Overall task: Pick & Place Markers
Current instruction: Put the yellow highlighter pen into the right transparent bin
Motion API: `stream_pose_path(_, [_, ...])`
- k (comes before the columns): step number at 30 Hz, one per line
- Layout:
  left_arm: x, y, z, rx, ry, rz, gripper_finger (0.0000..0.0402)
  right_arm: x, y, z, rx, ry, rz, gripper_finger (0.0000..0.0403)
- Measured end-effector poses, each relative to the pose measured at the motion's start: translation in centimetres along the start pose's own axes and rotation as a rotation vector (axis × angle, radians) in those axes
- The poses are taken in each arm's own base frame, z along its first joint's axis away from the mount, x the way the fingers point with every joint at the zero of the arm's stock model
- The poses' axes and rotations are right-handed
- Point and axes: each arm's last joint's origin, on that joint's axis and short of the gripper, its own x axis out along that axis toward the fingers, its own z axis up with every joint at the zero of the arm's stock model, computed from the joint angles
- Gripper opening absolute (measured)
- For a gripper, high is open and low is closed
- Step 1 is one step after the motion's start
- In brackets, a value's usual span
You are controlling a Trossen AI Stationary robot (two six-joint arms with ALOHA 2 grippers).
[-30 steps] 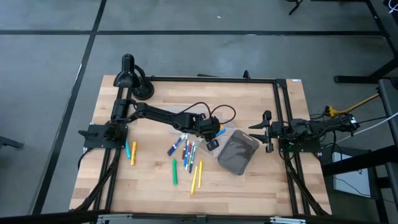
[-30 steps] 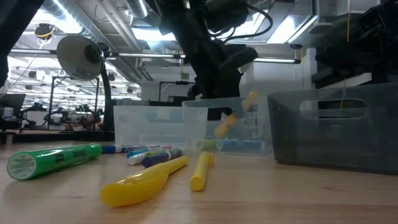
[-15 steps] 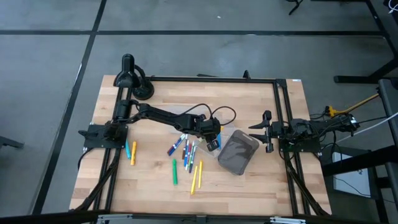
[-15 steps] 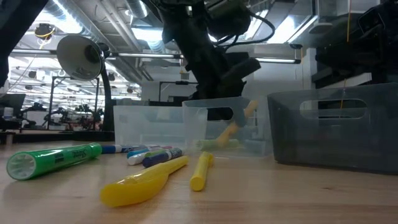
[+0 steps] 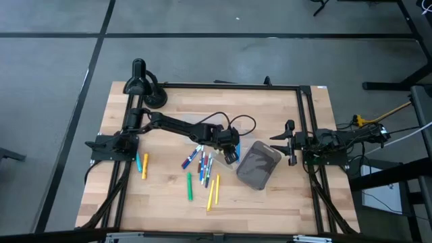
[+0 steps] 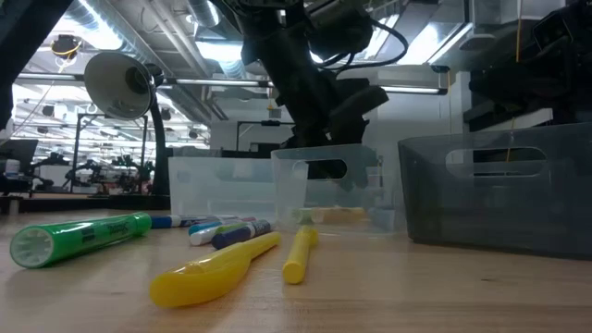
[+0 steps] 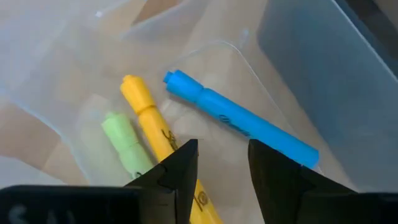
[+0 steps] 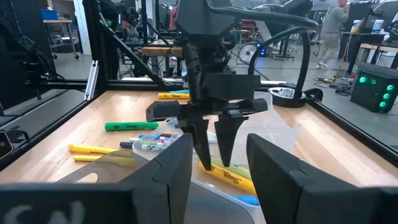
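**Yellow, green and blue markers lay in the clear tray**

Loose markers (image 5: 200,170) were scattered on the bench (image 5: 270,108). Beyond them, the left pincer (image 8: 211,149) hung open and empty over the tray (image 7: 205,56). The right pincer (image 5: 289,143) waited apart, jaws spread.

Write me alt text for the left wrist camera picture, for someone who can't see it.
Three markers lie in a clear plastic tray: a blue marker, a yellow marker and a pale green marker side by side. The left gripper hangs open just above them, holding nothing.
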Motion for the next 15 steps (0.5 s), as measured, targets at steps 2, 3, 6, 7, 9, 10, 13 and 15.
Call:
stream_pose_path(2, [-0.3,-0.1,0.1,-0.006,0.011,-0.026,0.0131,0.0,0.0,0.0,0.0,0.0,0.0,0.0152])
stream_pose_path(3, [-0.5,-0.1,0.1,-0.007,0.009,-0.031,0.0129,0.0,0.0,0.0,0.0,0.0,0.0,0.0152])
stream_pose_path(6, [-1.2,-0.1,0.3,-0.007,0.013,-0.051,0.0123,0.0,0.0,0.0,0.0,0.0,0.0,0.0152])
stream_pose_path(7, [-1.5,-0.2,0.6,-0.009,-0.001,-0.059,0.0121,0.0,0.0,0.0,0.0,0.0,0.0,0.0152])
stream_pose_path(9, [-2.3,-0.2,0.8,-0.01,-0.005,-0.061,0.0117,0.0,0.0,0.0,0.0,0.0,0.0,0.0152])
stream_pose_path(10, [-2.7,-0.2,1.0,-0.009,-0.018,-0.067,0.0115,0.0,0.0,0.0,0.0,0.0,0.0,0.0152])
stream_pose_path(13, [-3.7,-0.2,1.4,0.003,-0.035,-0.073,0.011,0.0,0.0,0.0,0.0,0.0,0.001,0.0152])
stream_pose_path(15, [-4.4,-0.4,1.6,0.013,-0.055,-0.084,0.0107,0.0,0.0,0.0,0.0,0.0,0.0,0.0152])
